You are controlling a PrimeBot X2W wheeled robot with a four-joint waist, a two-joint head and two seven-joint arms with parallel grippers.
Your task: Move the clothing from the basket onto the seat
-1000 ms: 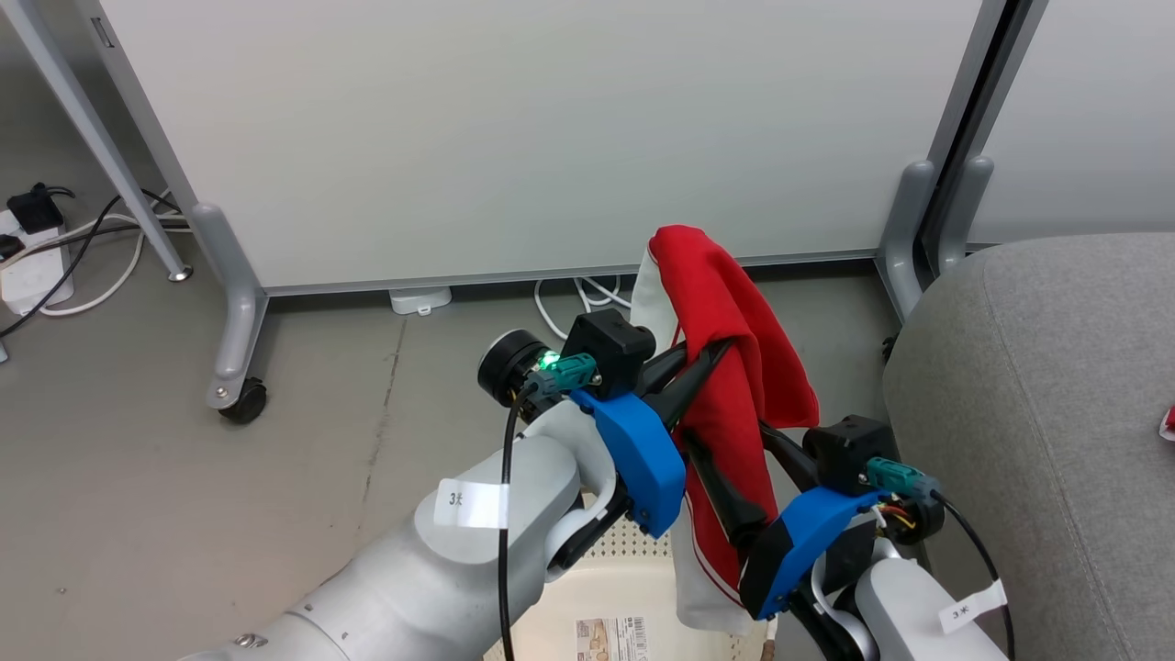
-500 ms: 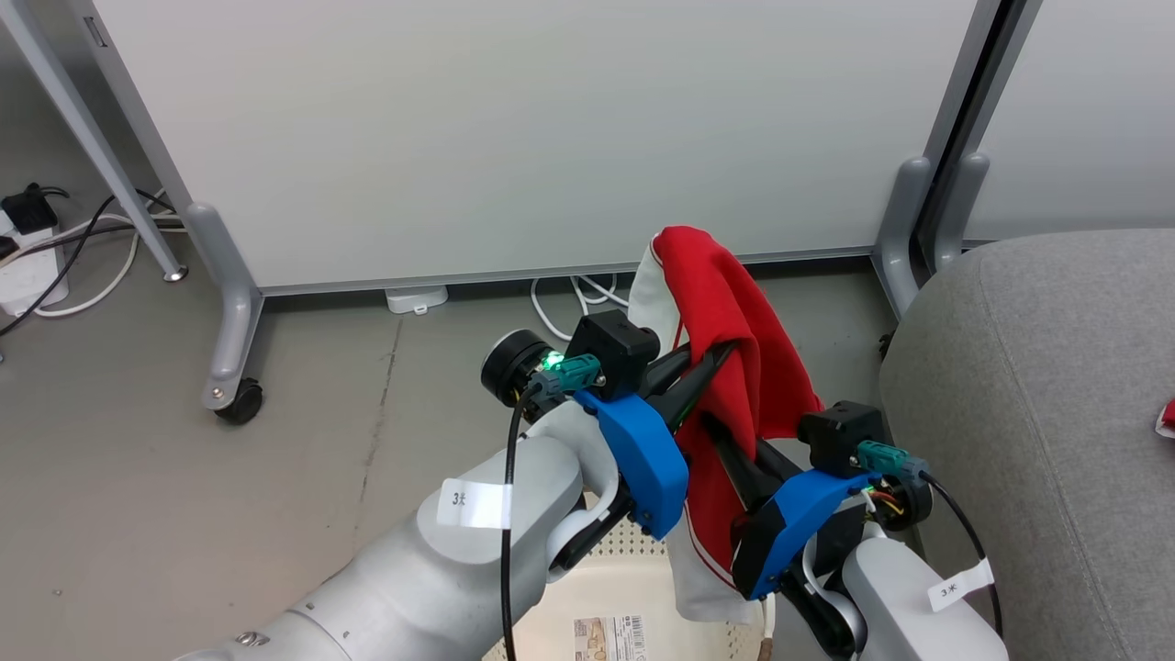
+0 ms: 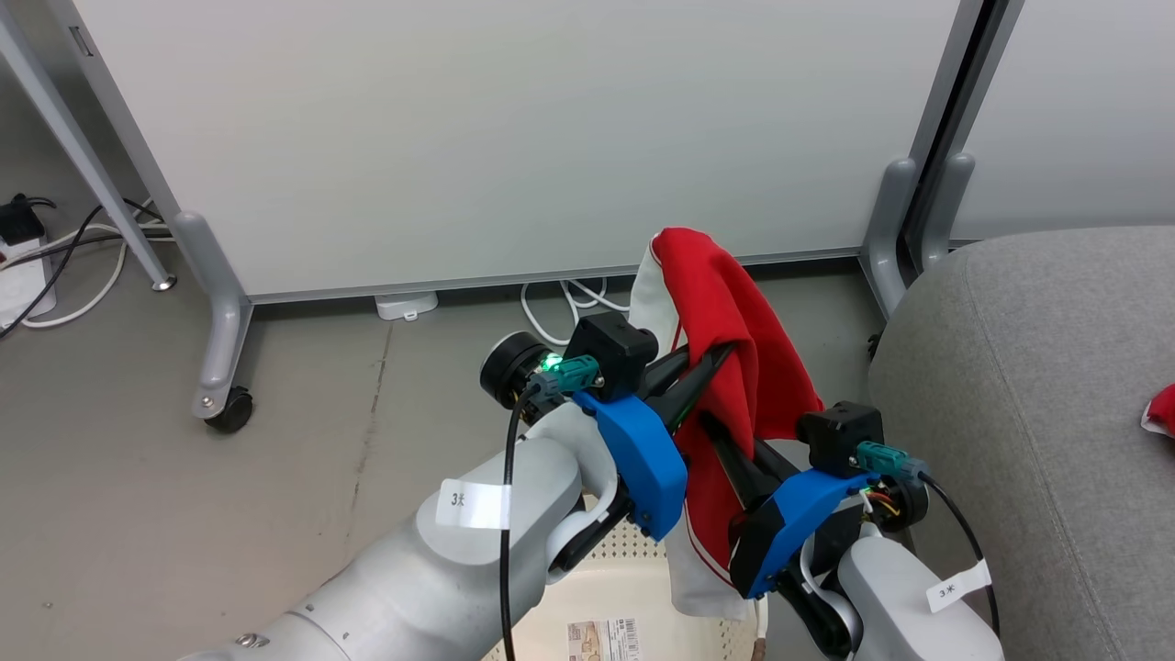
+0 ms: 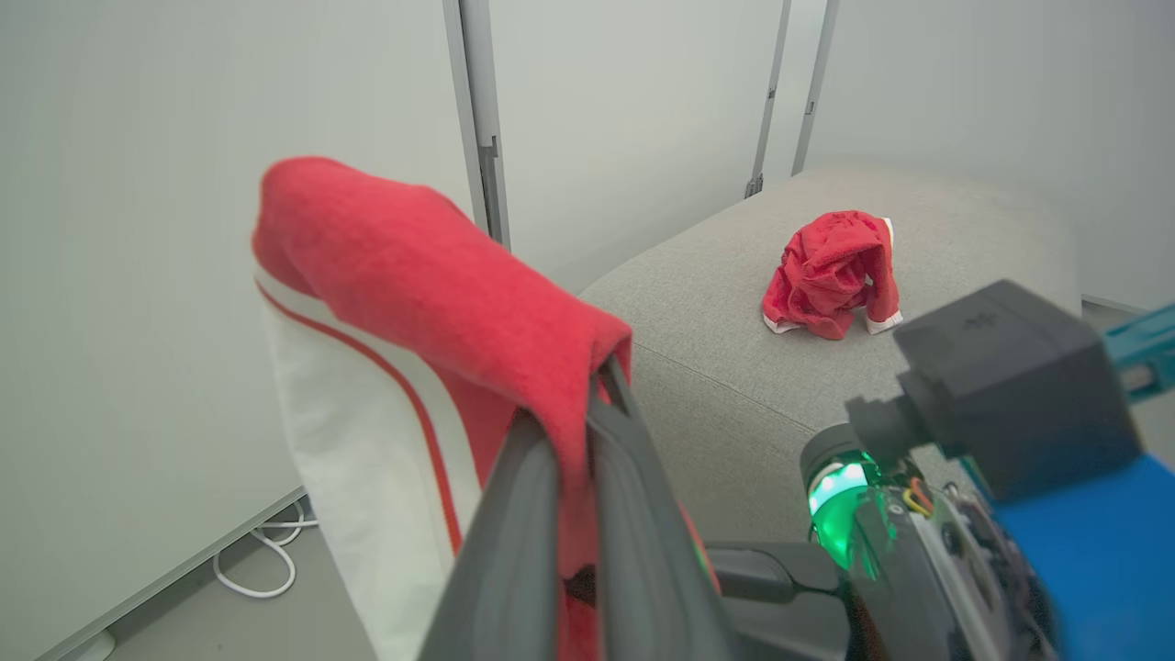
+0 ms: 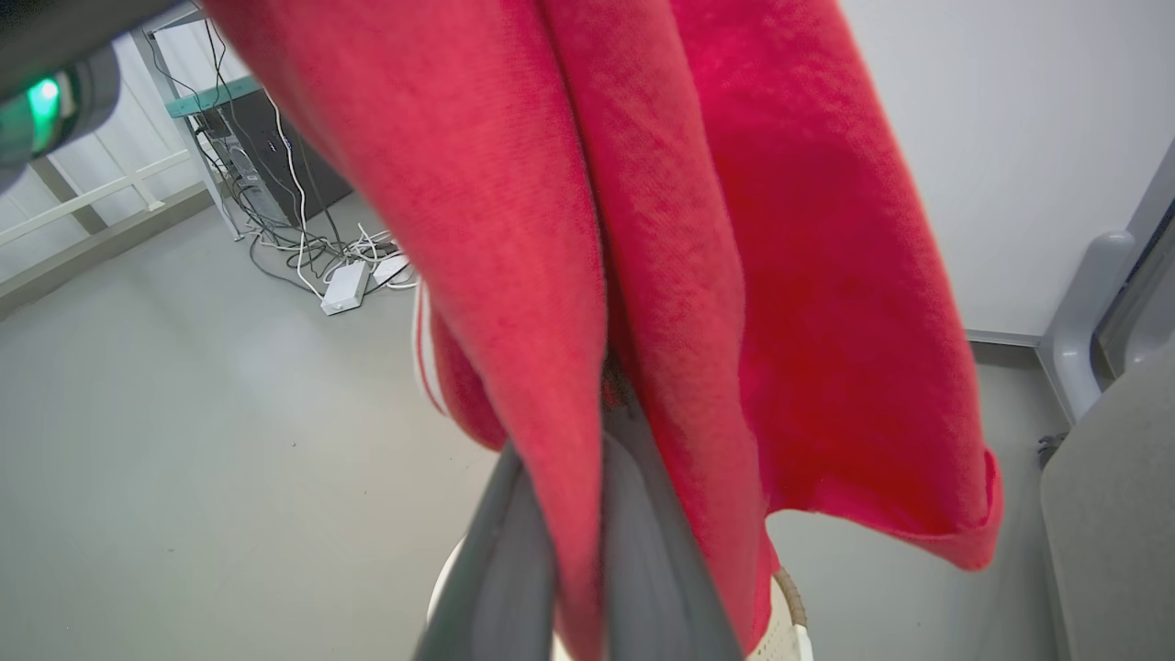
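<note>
Garment (image 3: 734, 312) hung above the basket (image 3: 633, 562), both claws closed on it.
The left claw (image 3: 721, 352) and right claw (image 3: 709, 428) each pinched a fold, short of the seat (image 3: 1028, 413); the dangling tail could catch the basket rim, or a thin fold could slip free mid-swing.

Above the cream, perforated basket (image 3: 617, 595) you see a red garment (image 3: 727, 308) with a white panel and a thin red stripe. Right of the basket, the light-grey seat (image 3: 1028, 386) bears a second garment (image 4: 831, 271), red with white trim.
</note>
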